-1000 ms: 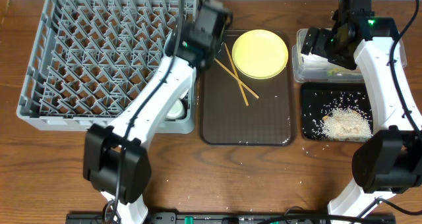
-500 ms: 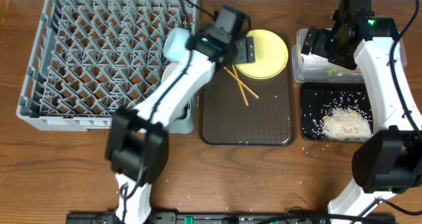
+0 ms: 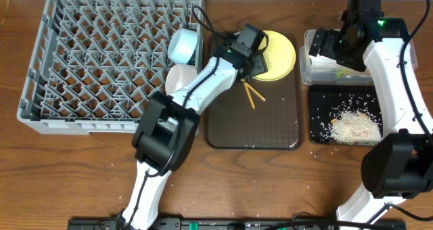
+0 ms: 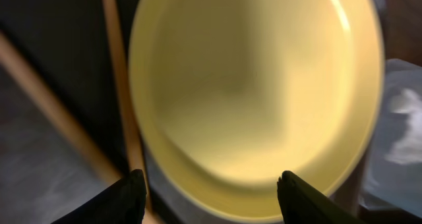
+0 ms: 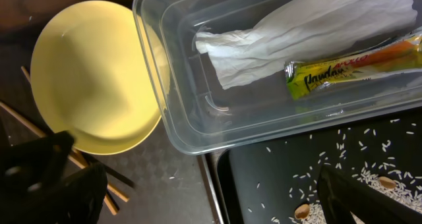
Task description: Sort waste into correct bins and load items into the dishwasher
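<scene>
- Done: napkin (image 5: 297,26) and wrapper (image 5: 349,62) in the clear tub (image 5: 171,112), rice (image 3: 352,125) in the black tray (image 3: 318,95), blue bowl (image 3: 183,46) in the dish rack (image 3: 40,88).
- Left: yellow plate (image 3: 281,54) and chopsticks (image 3: 252,95) — both on the brown tray (image 3: 257,128), toward the desk's far edge.
- Left arm reaches across; left tool (image 4: 212,191) is low over the plate, jaws apart (nothing gripped).
- Right tool (image 5: 211,184) is wide open and empty.

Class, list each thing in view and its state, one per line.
Yellow plate: empty, on brown tray.
Chopsticks: loose beside plate.
Clear tub: holds napkin, wrapper.
Black tray: holds rice scraps.
Dish rack: holds light-blue bowl, white bowl.
Left pincer: open over plate.
Right pincer: open, empty.
</scene>
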Controlling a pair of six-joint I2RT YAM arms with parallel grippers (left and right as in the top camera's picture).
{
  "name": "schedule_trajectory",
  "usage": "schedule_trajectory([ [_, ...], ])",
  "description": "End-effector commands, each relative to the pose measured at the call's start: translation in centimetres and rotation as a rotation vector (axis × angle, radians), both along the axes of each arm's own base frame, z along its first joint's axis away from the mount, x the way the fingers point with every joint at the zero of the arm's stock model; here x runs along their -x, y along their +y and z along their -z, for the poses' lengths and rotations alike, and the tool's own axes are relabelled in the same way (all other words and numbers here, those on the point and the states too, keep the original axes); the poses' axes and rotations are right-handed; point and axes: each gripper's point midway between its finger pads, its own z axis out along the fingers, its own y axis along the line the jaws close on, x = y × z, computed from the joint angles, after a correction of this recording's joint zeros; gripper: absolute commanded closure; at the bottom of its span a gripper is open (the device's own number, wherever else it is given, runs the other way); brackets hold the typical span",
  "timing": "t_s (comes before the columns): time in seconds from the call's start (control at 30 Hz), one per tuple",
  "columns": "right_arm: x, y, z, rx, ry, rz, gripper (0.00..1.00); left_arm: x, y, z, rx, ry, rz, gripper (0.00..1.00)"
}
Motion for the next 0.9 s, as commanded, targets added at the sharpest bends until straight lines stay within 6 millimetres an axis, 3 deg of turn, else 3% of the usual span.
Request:
schedule_trajectory([
  [0.0, 0.0, -0.2, -1.0, 0.004, -0.024, 0.006, 0.01, 0.1, -0.6, 3.1, -0.025, 0.019, -0.028, 0.35],
  [0.13, 0.0, -0.2, -1.0, 0.004, -0.024, 0.006, 0.01, 0.1, -0.4, 4.5, -0.079, 0.004, -0.043, 0.35],
  [0.4, 0.0, -0.2, -1.0, 0.004, -0.024, 0.006, 0.01, -0.1, 0.4, 5.0, -0.191, -0.061, -0.087, 0.45],
  [0.57, 0.0, -0.2, -1.0, 0.004, -0.024, 0.006, 0.01, -0.1, 1.2, 5.9, -0.284, -0.109, -0.121, 0.46],
  [0.87, 0.0, -0.2, -1.0, 0.004, -0.024, 0.006, 0.01, 0.4, 1.9, 10.8, -0.358, -0.081, -0.121, 0.46],
])
